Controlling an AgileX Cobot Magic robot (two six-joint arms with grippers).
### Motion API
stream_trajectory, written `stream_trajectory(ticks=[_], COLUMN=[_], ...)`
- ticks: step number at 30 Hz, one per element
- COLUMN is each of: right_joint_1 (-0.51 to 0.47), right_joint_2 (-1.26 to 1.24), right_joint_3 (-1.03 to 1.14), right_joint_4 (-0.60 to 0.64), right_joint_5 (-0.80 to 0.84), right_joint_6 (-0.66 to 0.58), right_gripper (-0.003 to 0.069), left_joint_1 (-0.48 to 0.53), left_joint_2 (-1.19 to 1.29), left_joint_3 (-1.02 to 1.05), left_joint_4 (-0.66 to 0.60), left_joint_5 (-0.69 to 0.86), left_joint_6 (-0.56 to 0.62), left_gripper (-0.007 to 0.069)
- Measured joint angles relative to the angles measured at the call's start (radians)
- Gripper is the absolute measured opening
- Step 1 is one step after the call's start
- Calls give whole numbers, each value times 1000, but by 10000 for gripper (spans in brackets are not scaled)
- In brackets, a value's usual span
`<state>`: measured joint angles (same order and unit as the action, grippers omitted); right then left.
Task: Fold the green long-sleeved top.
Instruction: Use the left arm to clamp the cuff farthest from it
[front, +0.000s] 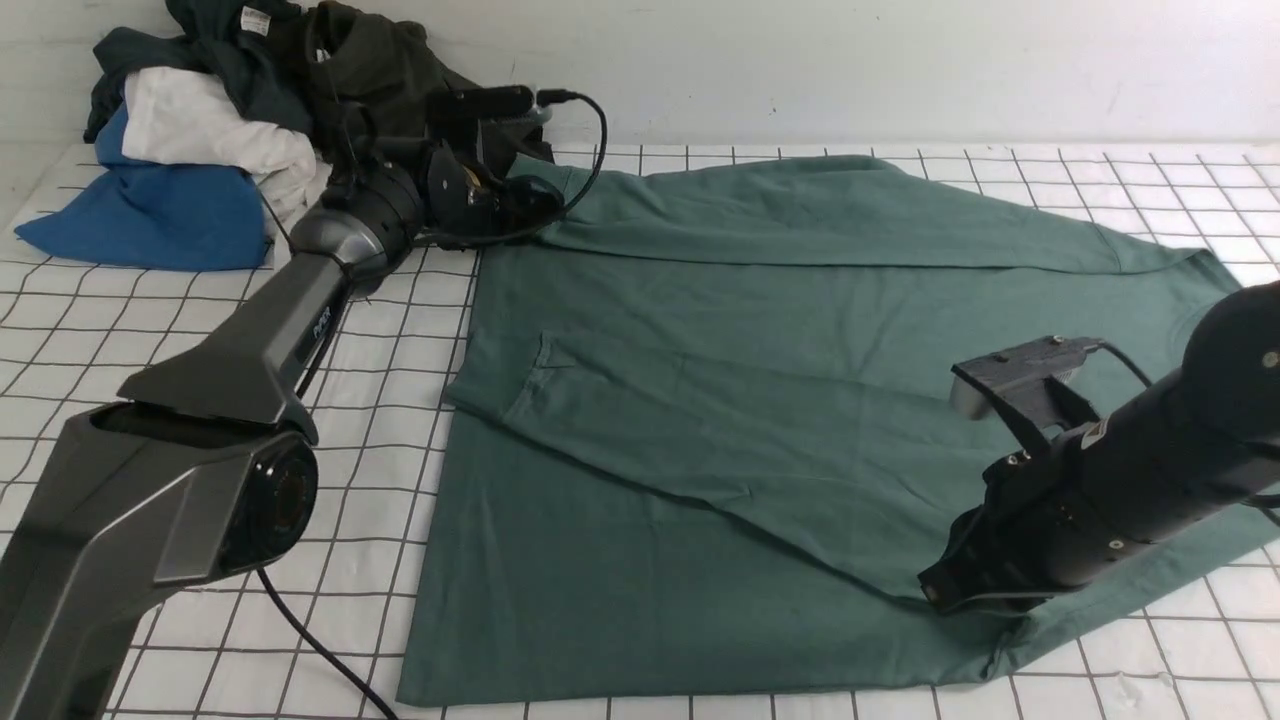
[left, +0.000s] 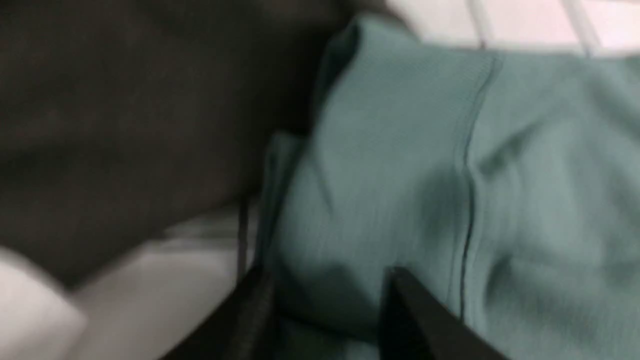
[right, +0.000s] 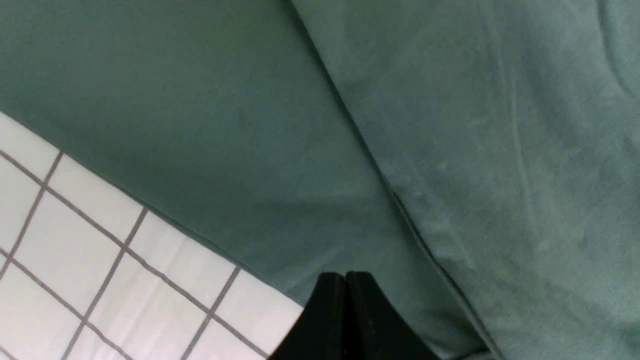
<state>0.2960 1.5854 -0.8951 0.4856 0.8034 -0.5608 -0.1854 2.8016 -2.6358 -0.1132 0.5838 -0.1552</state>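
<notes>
Two sleeves (front: 760, 215) lay inward across green top (front: 560, 600); body folds awaited you. Your left gripper (left: 327, 300) stood partly open, empty (cloth beneath); right gripper (right: 345, 280), closed, empty.

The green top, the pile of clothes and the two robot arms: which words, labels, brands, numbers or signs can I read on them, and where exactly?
"PIPER": on the robot's left arm, in pale letters.
Too small to read: the white tag on the dark clothes at the back.
Too small to read: a pale mark on the robot's right arm.
No readable text on the green top.
</notes>
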Motion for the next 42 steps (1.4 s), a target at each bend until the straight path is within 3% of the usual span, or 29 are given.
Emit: stream_trajectory(ticks=[3, 6, 16, 22, 27, 30, 31, 32, 34, 38, 42], right_joint_1=[0, 0, 0, 0, 0, 0, 0, 0, 0, 0, 0], right_joint_2=[0, 0, 0, 0, 0, 0, 0, 0, 0, 0, 10], right_joint_3=[-1, -1, -2, -2, -2, -2, -2, -2, -2, -2, -2], right_joint_4=[24, 25, 25, 25, 24, 24, 24, 24, 24, 30, 54], right_joint_5=[0, 5, 36, 37, 33, 27, 27, 22, 21, 20, 5], right_joint_6=[-14, -21, -36, -37, -54, -70, -70, -72, -75, -75, -75], right_gripper=[-10, -10, -10, -10, -10, -10, -10, -10, -10, -10, -10], left_joint_1=[0, -1, -4, 4, 24, 40, 41, 50, 67, 95, 106], left_joint_2=[0, -4, -122, -73, 1, -13, -15, -31, -51, -52, -11], left_joint_3=[-8, -37, -133, -135, -131, -130, -130, -130, -133, -134, -134], left_joint_4=[11, 15, 12, 27, 28, -4, -9, -46, -122, -236, -307], left_joint_5=[14, 37, 255, 240, 192, 200, 200, 202, 202, 177, 143], left_joint_6=[31, 94, 141, 143, 145, 145, 145, 145, 155, 219, 275], left_gripper=[71, 15, 13, 15, 116, 289, 289, 367, 435, 454, 416])
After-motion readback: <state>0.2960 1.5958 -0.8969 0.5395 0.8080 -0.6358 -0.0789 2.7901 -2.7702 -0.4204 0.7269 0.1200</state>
